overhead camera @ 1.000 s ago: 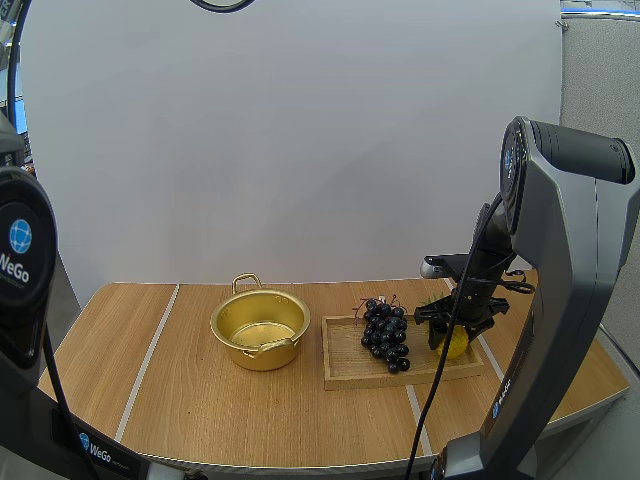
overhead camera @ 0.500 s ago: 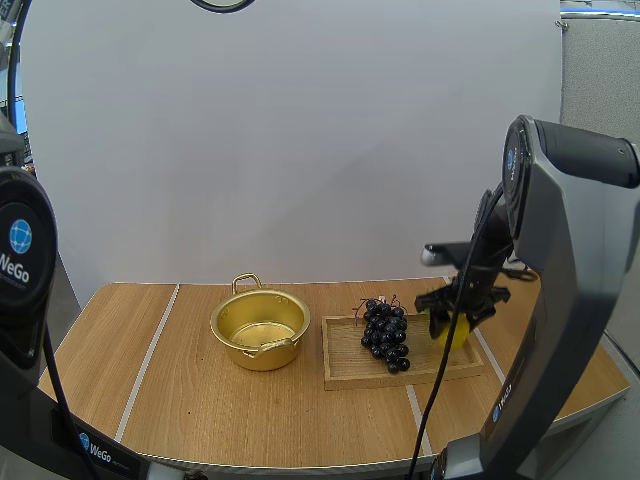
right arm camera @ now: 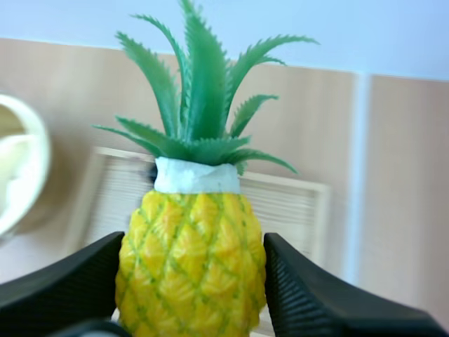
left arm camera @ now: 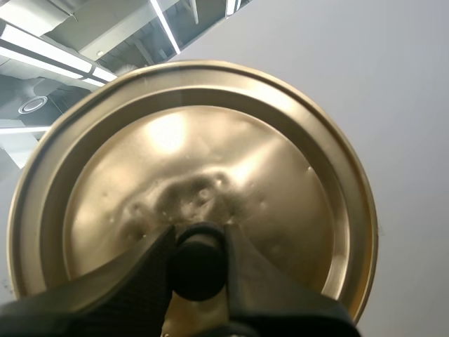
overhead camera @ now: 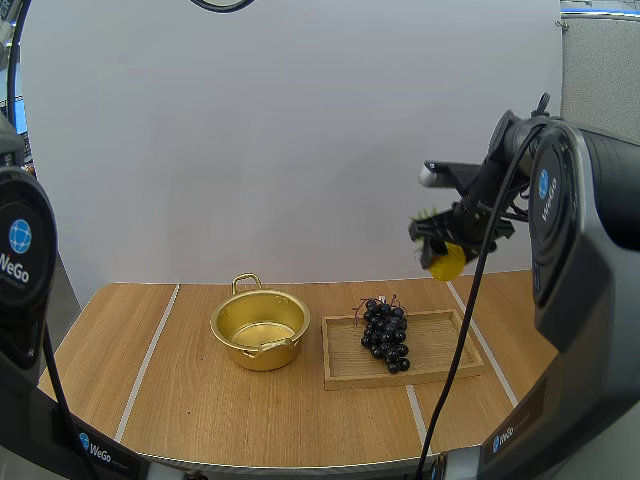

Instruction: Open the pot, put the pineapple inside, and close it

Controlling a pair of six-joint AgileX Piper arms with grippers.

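Observation:
The gold pot (overhead camera: 260,329) stands open on the table, left of the wooden tray (overhead camera: 440,366). My right gripper (overhead camera: 446,252) hangs high above the tray's far right end, shut on a small yellow pineapple (overhead camera: 448,261) with green leaves. In the right wrist view the pineapple (right arm camera: 191,261) sits pinched between the two black fingers (right arm camera: 316,295), with the tray (right arm camera: 287,203) and the pot's rim (right arm camera: 31,175) below. My left gripper (left arm camera: 198,263) is shut on the black knob of the gold lid (left arm camera: 266,182), held up off the table.
A bunch of dark grapes (overhead camera: 386,335) lies on the tray's left half. Pale stripes cross the wooden tabletop (overhead camera: 200,400). The right arm's base (overhead camera: 580,300) rises at the table's right side.
My right gripper has lifted the pineapple off the tray's right end, up and slightly toward the back. The pot, grapes and tray have stayed put.

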